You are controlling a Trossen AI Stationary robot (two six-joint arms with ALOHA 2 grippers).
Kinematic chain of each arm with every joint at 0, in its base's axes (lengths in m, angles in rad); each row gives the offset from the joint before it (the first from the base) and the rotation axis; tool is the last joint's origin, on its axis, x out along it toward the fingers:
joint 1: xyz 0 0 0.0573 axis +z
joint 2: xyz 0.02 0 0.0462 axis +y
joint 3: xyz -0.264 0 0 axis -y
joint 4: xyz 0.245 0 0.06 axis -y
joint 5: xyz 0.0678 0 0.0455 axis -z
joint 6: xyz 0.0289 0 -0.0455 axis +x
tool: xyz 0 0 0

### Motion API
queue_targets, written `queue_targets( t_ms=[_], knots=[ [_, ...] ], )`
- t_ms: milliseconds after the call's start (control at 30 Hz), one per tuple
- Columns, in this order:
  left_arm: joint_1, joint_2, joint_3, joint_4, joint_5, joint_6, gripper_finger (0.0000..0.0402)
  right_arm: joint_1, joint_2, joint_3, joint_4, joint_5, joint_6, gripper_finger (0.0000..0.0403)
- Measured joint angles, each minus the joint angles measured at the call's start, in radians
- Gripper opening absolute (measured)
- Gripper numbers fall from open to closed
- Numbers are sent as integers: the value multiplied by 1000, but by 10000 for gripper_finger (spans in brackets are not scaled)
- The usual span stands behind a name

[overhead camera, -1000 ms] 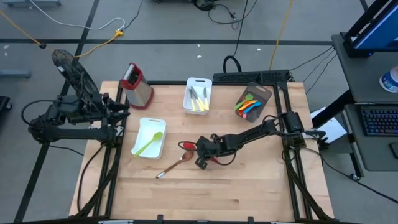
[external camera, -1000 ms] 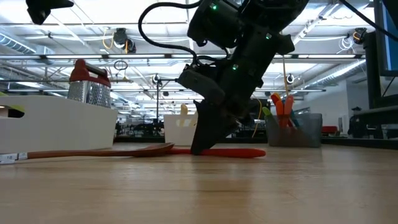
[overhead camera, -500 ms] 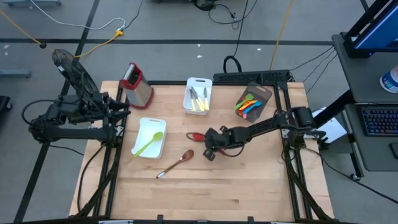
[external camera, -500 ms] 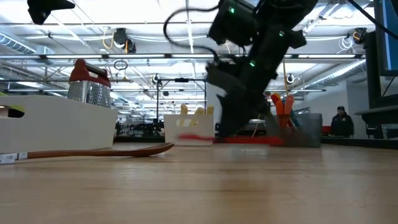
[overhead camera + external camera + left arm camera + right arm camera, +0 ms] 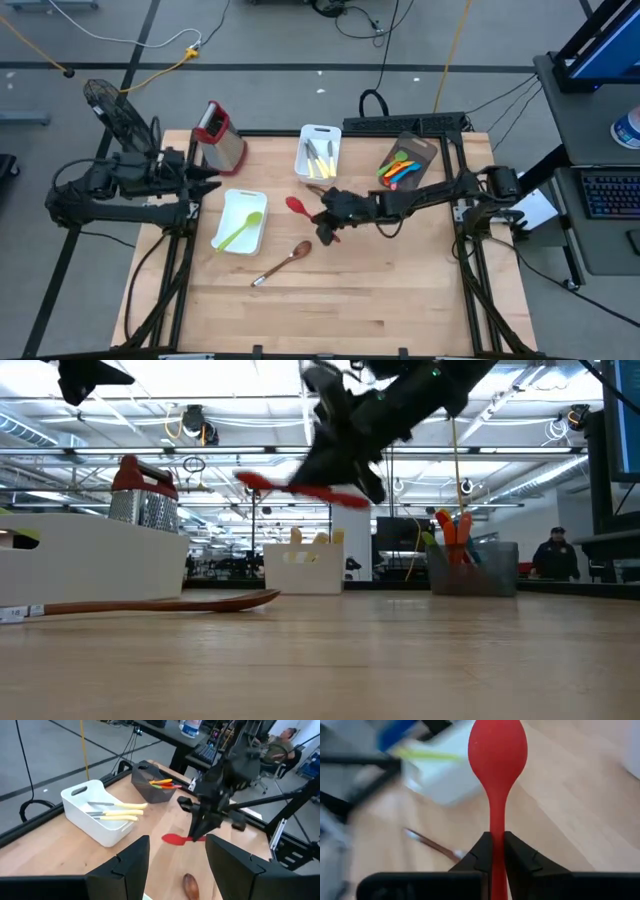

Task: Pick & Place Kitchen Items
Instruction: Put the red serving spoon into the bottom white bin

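My right gripper (image 5: 327,216) is shut on a red spoon (image 5: 297,206) and holds it in the air over the middle of the table. The spoon's bowl (image 5: 497,745) points toward the table's left side. A brown wooden spoon (image 5: 285,262) lies flat on the table nearer the front edge. A green spoon (image 5: 240,230) lies in a white tray (image 5: 228,205). My left gripper (image 5: 175,870) waits open at the table's left edge, with nothing between its fingers. My right gripper pinches the red spoon's handle (image 5: 497,840) between its two fingers. The fingers come slanting down from the table's right side and lie along the handle, so the bowl sticks out ahead of them. The spoon is lifted clear of the table, roughly level (image 5: 300,490).
A white bin (image 5: 318,155) with cream knives stands at the far middle. A dark bin (image 5: 405,165) with several coloured utensils is at the far right. A metal grater (image 5: 220,135) with a red top stands at the far left. Bare wood lies toward the near edge.
My right gripper has risen from the table with the red spoon, which lay beside the wooden spoon and now hangs clear. It has gone a little toward the far edge and tipped from steeply down to nearer level. It has stayed shut.
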Motion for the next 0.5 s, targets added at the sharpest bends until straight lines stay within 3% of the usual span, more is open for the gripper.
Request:
queue_targets(
  t_ms=[100,333,500],
  knots=[
    [0,33,1,4,8,-8,200,-29,-18,0,145,-61,12,18],
    [0,140,0,141,138,13,200,-105,-32,1,491,-227,66,18],
    [0,225,0,270,183,26,200,-144,-31,2,590,-319,121,18]
  ],
)
